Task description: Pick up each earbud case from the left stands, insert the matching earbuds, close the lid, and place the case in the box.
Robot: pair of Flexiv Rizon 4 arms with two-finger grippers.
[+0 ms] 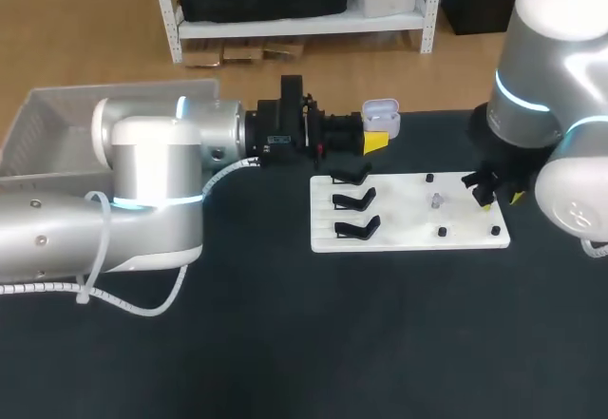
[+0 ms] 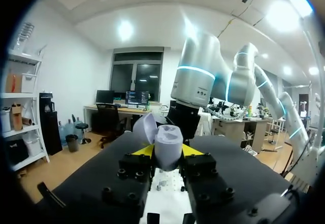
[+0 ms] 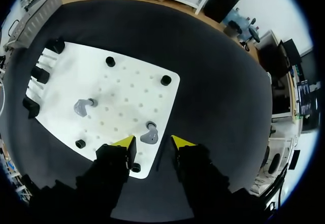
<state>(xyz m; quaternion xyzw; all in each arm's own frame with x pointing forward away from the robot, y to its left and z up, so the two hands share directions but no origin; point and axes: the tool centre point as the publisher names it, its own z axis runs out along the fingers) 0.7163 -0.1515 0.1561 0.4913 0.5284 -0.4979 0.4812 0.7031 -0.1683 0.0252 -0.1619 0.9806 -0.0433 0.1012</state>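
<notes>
My left gripper (image 1: 377, 132) is held level above the table's far side, past the board's back edge, shut on a pale earbud case (image 1: 382, 110) whose lid stands open. In the left wrist view the case (image 2: 168, 140) sits upright between the yellow tips. My right gripper (image 1: 496, 194) hangs over the white board's (image 1: 408, 234) right end. In the right wrist view a grey earbud (image 3: 150, 135) lies between the right gripper's (image 3: 152, 142) open fingers, with a small gap on each side. A second grey earbud (image 3: 82, 106) rests farther along the board.
Three black stands (image 1: 353, 200) line the board's left end, all without cases. Small black pegs (image 3: 165, 80) stick up around the earbuds. A pale box (image 1: 57, 124) sits at the far left, behind my left arm.
</notes>
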